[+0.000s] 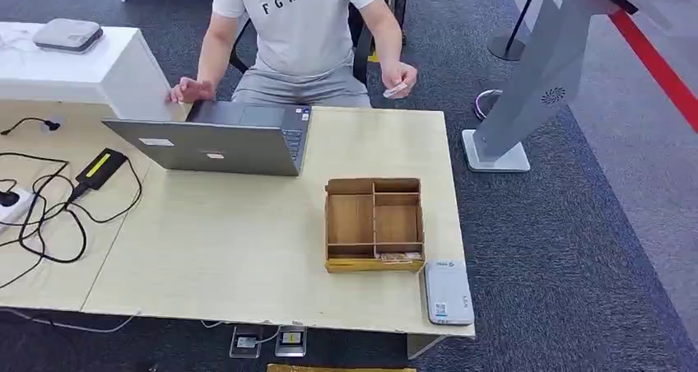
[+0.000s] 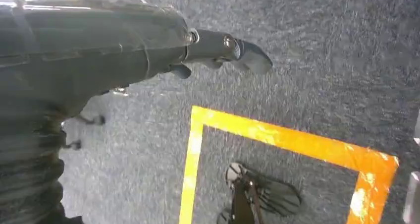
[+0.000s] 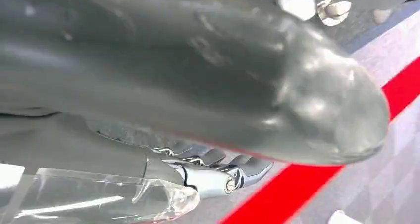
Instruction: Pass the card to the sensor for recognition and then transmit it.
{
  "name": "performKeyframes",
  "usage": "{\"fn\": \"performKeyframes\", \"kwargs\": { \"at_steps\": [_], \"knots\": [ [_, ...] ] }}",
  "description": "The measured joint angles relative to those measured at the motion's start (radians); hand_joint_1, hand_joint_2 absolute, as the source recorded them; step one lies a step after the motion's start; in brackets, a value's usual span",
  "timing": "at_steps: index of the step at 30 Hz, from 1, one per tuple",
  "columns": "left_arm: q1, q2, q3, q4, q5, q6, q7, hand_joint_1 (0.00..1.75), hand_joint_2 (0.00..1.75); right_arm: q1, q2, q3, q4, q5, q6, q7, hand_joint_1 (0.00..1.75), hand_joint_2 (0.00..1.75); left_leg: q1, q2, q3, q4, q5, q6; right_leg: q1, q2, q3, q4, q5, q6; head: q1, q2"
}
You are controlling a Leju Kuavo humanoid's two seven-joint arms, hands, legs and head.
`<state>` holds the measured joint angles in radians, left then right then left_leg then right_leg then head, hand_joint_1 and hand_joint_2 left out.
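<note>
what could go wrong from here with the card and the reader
The person's hand holds a small card-like item beyond the table's far edge, so a handover there may demand a long reach over the wooden tray. The grey reader lies at the table's near right corner, so a nudge might knock it off. Loose cables on the left could snag an arm.

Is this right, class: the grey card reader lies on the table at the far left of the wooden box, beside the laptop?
No. The head view shows the card reader at the near right corner of the wooden box, at the table edge, away from the laptop.
</note>
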<state>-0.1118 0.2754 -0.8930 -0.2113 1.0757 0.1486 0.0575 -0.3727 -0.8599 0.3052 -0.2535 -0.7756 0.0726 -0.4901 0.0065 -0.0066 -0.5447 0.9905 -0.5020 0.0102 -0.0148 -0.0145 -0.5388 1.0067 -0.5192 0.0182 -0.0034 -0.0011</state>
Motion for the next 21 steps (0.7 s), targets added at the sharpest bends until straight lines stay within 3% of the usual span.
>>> {"fn": "performKeyframes", "kwargs": {
  "at_steps": [2,3,4,5,7,9,11,14,18,20,21],
  "knots": [
    [-0.005,-0.003,0.000,0.000,0.031,0.049,0.038,0.00,1.75,-0.028,0.038,-0.004,-0.087,0.145,-0.084,0.088,0.00,0.00,0.002,0.007,0.001,-0.001,-0.001,-0.002,0.003,0.009,0.000,0.001,0.002,-0.003,-0.002,0.000],
    [-0.012,-0.005,0.000,0.000,0.032,0.052,0.045,0.00,1.75,-0.028,0.065,-0.004,-0.176,0.204,-0.163,0.159,0.00,0.00,0.002,0.008,0.003,0.000,0.000,-0.002,0.003,0.009,0.000,0.001,0.002,-0.003,-0.001,0.000],
    [-0.018,-0.006,0.000,0.000,0.032,0.049,0.046,0.00,1.75,-0.018,0.078,-0.003,-0.273,0.220,-0.206,0.187,0.00,0.00,0.001,0.007,0.006,0.001,0.001,0.000,0.001,0.008,-0.003,0.001,0.002,-0.003,-0.002,0.000],
    [-0.025,-0.007,-0.001,0.000,0.026,0.040,0.046,0.00,1.75,-0.014,0.082,-0.002,-0.354,0.212,-0.205,0.170,0.00,0.00,-0.001,0.005,0.013,0.001,0.004,0.002,-0.002,0.004,-0.005,0.001,0.001,-0.002,-0.003,0.000],
    [-0.023,-0.005,-0.004,0.000,0.014,0.024,0.043,0.00,1.75,-0.041,0.078,-0.003,-0.442,0.192,-0.116,0.068,0.00,0.00,-0.002,-0.002,0.015,0.002,0.009,0.000,-0.002,-0.002,-0.012,0.002,0.003,-0.002,-0.003,0.000],
    [-0.011,-0.002,-0.006,0.002,0.005,0.008,0.036,0.00,1.75,-0.092,0.078,-0.003,-0.426,0.190,-0.012,-0.058,0.00,0.00,-0.001,-0.001,0.013,0.002,0.010,-0.001,-0.001,-0.001,-0.013,0.003,0.004,-0.004,-0.004,0.000],
    [-0.010,-0.001,-0.014,0.003,-0.006,-0.002,0.026,0.00,1.75,-0.130,0.078,-0.003,-0.349,0.205,0.058,-0.125,0.00,0.00,0.000,-0.003,0.012,0.001,0.010,-0.001,0.000,-0.003,-0.011,0.003,0.004,-0.004,-0.003,0.000],
    [-0.010,0.003,-0.026,0.003,-0.010,-0.010,0.017,0.00,1.75,-0.159,0.087,0.001,-0.310,0.232,0.072,-0.148,0.00,0.00,-0.001,-0.002,0.009,0.001,0.009,-0.002,-0.001,-0.002,-0.013,0.004,0.004,-0.004,-0.003,0.000],
    [-0.014,0.002,-0.030,0.003,-0.017,-0.007,0.003,0.00,1.75,-0.216,0.128,0.009,-0.244,0.270,0.015,-0.148,0.00,0.00,-0.001,0.001,0.010,0.001,0.009,-0.002,0.000,0.002,-0.013,0.004,0.005,-0.005,-0.003,0.000],
    [-0.013,0.002,-0.032,0.003,0.010,0.023,0.016,0.00,1.75,-0.219,0.149,0.016,-0.237,0.290,0.045,-0.159,0.00,0.00,0.000,0.001,0.009,0.001,0.009,-0.003,0.000,0.001,-0.013,0.004,0.005,-0.005,-0.003,0.000],
    [-0.014,0.002,-0.032,0.003,0.024,0.042,0.028,0.00,1.75,-0.217,0.166,0.022,-0.248,0.293,0.011,-0.104,0.00,0.00,0.000,0.001,0.008,0.001,0.010,-0.003,0.000,0.001,-0.012,0.005,0.006,-0.005,-0.003,0.000]
  ]
}}
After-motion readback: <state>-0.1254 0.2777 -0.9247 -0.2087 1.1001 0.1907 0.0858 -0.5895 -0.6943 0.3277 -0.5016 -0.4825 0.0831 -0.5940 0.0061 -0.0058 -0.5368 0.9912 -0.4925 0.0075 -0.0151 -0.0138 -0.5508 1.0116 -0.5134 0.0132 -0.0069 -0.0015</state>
